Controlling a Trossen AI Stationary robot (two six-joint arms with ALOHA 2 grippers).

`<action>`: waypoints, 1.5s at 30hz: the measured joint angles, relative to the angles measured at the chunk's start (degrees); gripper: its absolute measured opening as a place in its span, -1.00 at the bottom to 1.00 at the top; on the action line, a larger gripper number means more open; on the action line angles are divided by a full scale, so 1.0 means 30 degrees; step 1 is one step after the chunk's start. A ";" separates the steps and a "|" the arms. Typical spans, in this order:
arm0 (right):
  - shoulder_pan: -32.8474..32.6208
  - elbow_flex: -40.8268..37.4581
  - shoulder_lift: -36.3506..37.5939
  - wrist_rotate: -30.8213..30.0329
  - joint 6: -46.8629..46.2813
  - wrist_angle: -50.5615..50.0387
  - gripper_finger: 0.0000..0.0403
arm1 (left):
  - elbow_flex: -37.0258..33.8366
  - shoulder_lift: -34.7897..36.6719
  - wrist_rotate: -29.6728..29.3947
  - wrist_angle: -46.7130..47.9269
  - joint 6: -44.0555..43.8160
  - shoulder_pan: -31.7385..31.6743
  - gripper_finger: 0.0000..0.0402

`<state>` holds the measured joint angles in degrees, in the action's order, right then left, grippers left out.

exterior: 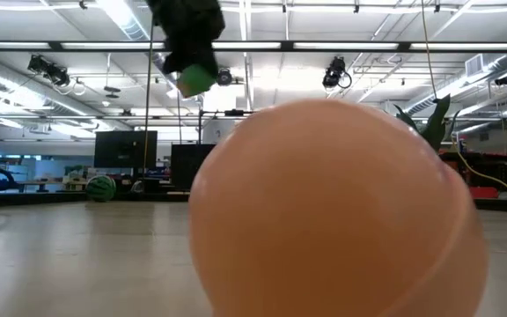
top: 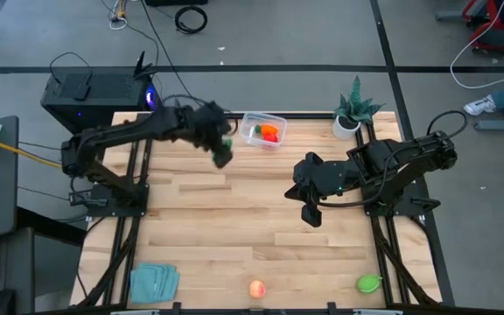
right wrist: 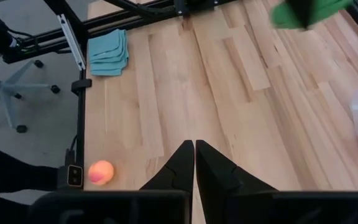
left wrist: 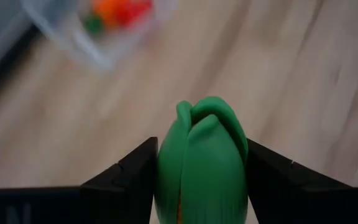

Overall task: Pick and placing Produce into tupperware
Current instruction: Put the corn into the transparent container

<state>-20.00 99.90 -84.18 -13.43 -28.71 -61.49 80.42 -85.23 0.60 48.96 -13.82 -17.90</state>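
The left fingers [left wrist: 123, 186] clamp a green produce piece [left wrist: 202, 165] from both sides, standing roughly half apart with the piece filling the gap between them. In the high view the left gripper [top: 222, 150] hangs above the tabletop [top: 234, 227] just beside the tupperware [top: 263, 129], to the left of it, and the green piece shows at its tip. The low view shows the same gripper up in the air with the green piece below it, clear of the wood.

The right fingers [right wrist: 182, 165] are pressed together and hold nothing. The right gripper [top: 311, 213] hovers over the middle of the tabletop, well apart from the tupperware, pointing toward the left side.

The tupperware sits at the far edge of the tabletop, near the middle of that edge. Inside it lie an orange carrot [top: 270, 132] and a red piece, with a bit of green beside them.

Two more produce pieces remain at the near edge: a peach-orange piece [top: 256, 288] near the middle of it, which fills most of the low view, and a second green piece [top: 369, 283] toward the right side.

A teal folded cloth [top: 154, 282] lies at the near left corner. A spiky green plant [top: 351, 114] in a white pot stands at the far right corner.
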 joint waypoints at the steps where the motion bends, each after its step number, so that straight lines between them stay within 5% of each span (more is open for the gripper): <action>1: 0.0000 0.0000 0.0000 0.0000 0.0007 0.0003 -0.89 | 0.0097 -0.0044 -0.0004 -0.0864 0.0348 -0.0364 0.02; 13: 0.0008 0.0000 0.0007 -0.0058 0.0138 0.0124 -0.89 | 0.0177 -0.3171 0.0007 -1.0058 0.1552 -0.2872 0.02; 22: 0.1451 0.0000 0.0007 -0.5115 -0.0622 0.0109 -0.89 | 0.0170 -0.5560 0.0015 -1.2789 0.1537 -0.3696 0.02; 45: 0.3502 0.0000 0.0007 -0.5092 0.0437 0.0087 -0.96 | 0.0155 -1.0035 0.0098 -1.3994 0.1511 -0.4732 0.02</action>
<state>-9.50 99.90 -84.16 -28.71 -27.40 -61.23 80.88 -115.34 0.89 6.97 -9.29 -32.10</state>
